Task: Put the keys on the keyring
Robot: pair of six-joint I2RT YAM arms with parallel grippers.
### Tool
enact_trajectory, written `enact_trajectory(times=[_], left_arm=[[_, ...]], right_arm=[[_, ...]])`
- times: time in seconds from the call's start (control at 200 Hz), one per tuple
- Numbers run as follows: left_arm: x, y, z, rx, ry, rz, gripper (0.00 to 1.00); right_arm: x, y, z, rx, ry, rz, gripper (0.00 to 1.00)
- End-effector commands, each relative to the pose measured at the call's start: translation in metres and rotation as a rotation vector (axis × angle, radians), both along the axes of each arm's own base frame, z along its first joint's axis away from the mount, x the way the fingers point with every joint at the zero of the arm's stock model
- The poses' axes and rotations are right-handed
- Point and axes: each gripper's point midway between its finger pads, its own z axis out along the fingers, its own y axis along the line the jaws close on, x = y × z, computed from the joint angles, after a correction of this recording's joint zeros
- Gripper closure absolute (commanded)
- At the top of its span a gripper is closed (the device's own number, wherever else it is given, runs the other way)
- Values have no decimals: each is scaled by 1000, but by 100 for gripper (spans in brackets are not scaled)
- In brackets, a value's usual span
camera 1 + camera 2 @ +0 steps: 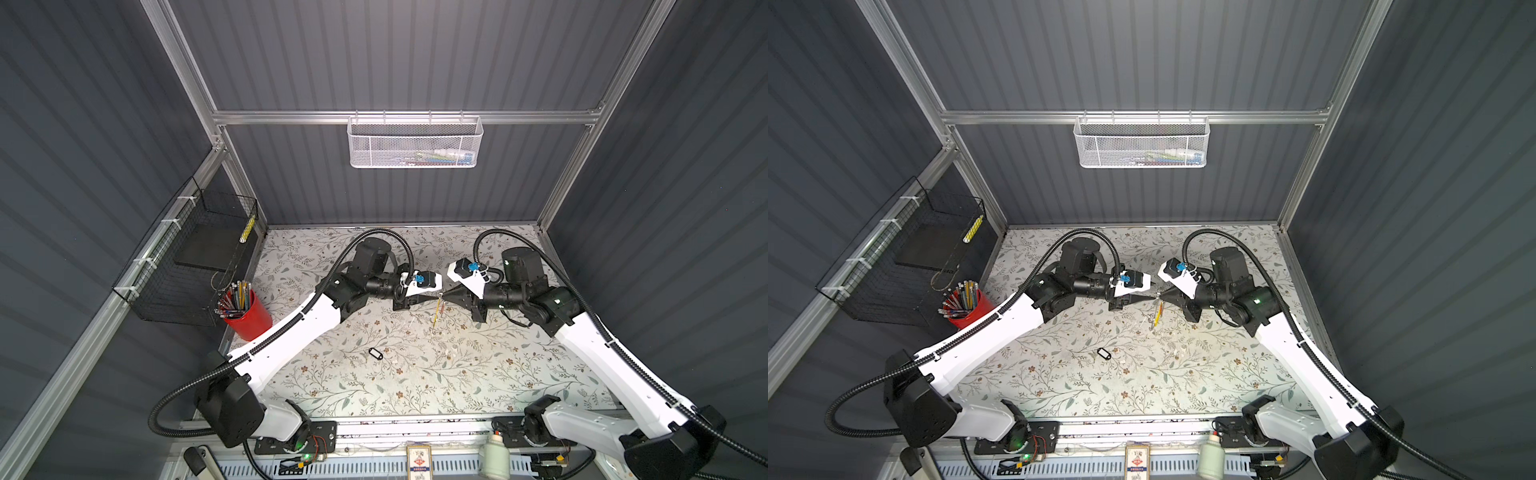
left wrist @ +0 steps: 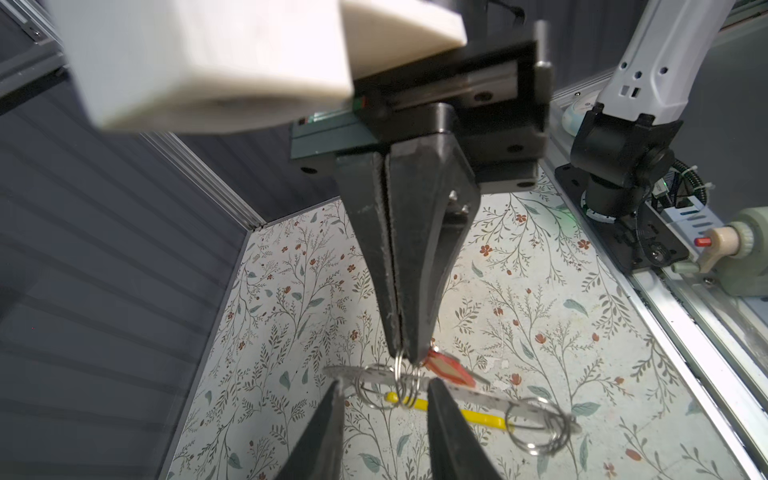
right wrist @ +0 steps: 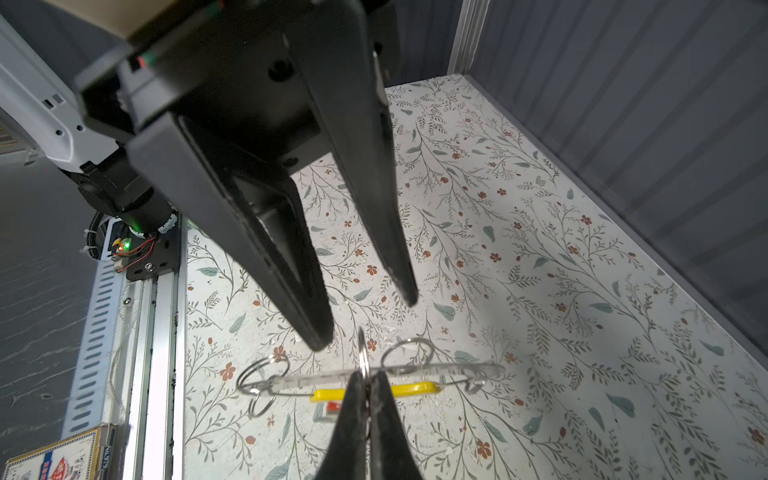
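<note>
At the left edge of the floral table [image 1: 478, 374] stood a red cup [image 1: 249, 318] of pencils. Right of it, the black-framed key [image 1: 375, 353] with its white insert lay flat on the table, well apart from both arms. It appeared in both top views and in neither wrist view.

Further right, the left gripper [image 3: 365, 320] hung in the air with its fingers narrowly parted and holding nothing, its tips just short of the keyring [image 2: 457, 411]. The keyring was a thin grey hoop with a bright yellow segment, raised off the table between the two grippers. In both top views it showed edge-on, as little more than a thin yellow line. The wrist views showed its grey band and several small steel rings threaded on it.

The orange-red key [image 2: 449, 370] dangled just beside the hoop. Its tag was plain in the left wrist view, but only a sliver showed behind the fingers in the right wrist view.

The right gripper [image 2: 401, 353] was pinched closed on one small split ring [image 3: 363, 353] at the top of the hoop, which hung from there.

On the front rail, a small box [image 1: 417, 463] carried a red and blue label, its print too small to read.
</note>
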Motion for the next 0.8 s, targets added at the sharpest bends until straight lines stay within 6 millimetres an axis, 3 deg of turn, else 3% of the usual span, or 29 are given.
enact_trajectory(times=[0.0, 0.795], left_arm=[[1, -4, 5, 20, -17, -8, 67], [-4, -11, -8, 65, 23, -46, 84]], right_arm=[[-3, 0, 6, -15, -14, 7, 100], [-4, 9, 15, 13, -71, 26, 100]])
